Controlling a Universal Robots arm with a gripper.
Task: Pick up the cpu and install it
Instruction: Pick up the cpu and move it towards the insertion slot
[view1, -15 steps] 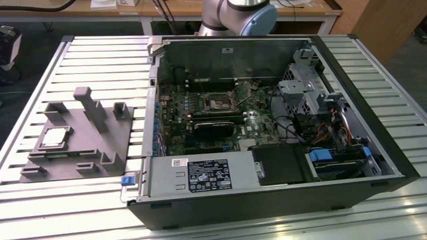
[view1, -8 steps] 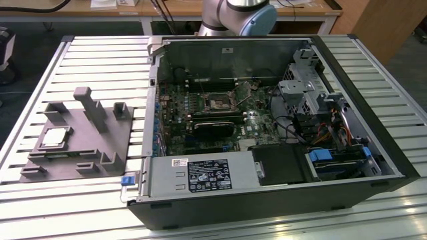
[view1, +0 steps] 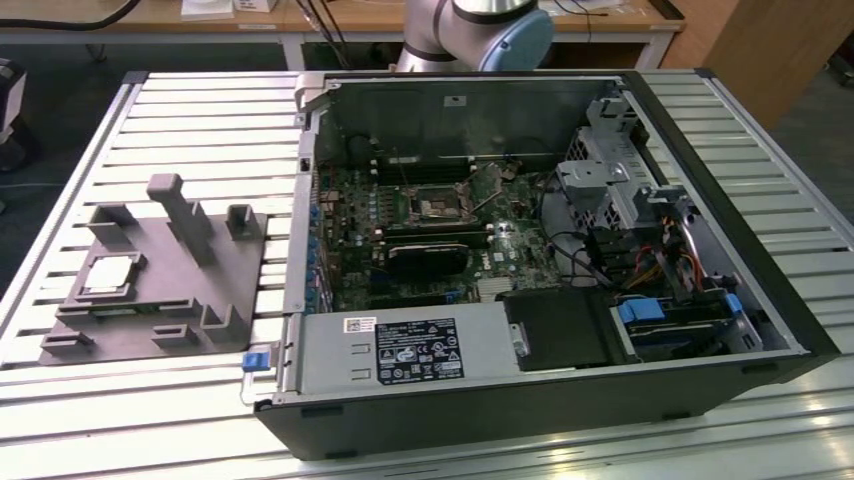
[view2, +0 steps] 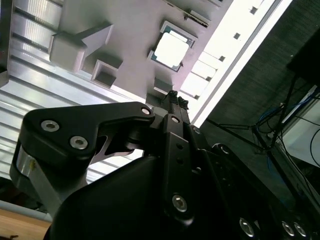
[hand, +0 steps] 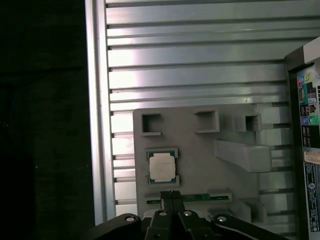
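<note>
Silvery-grey cpu (view1: 110, 275) lies flat in recess of grey plastic tray (view1: 167, 300), middle left of exterior view, on slatted metal table (view1: 200, 120). Open computer case (view1: 534, 410) at centre and right. Dark socket (view1: 438, 205) on board inside, upper centre. In both wrist views gripper (hand: 171, 196) (view2: 174, 97) hovers near cpu, not touching. Jaws pinched together, gripping nothing.

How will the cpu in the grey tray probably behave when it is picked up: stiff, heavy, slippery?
The cpu is a thin flat square, so probably stiff and light. Its pale metal top looks smooth, so it may slip. It lies flat in the tray, so rolling seems unlikely.
</note>
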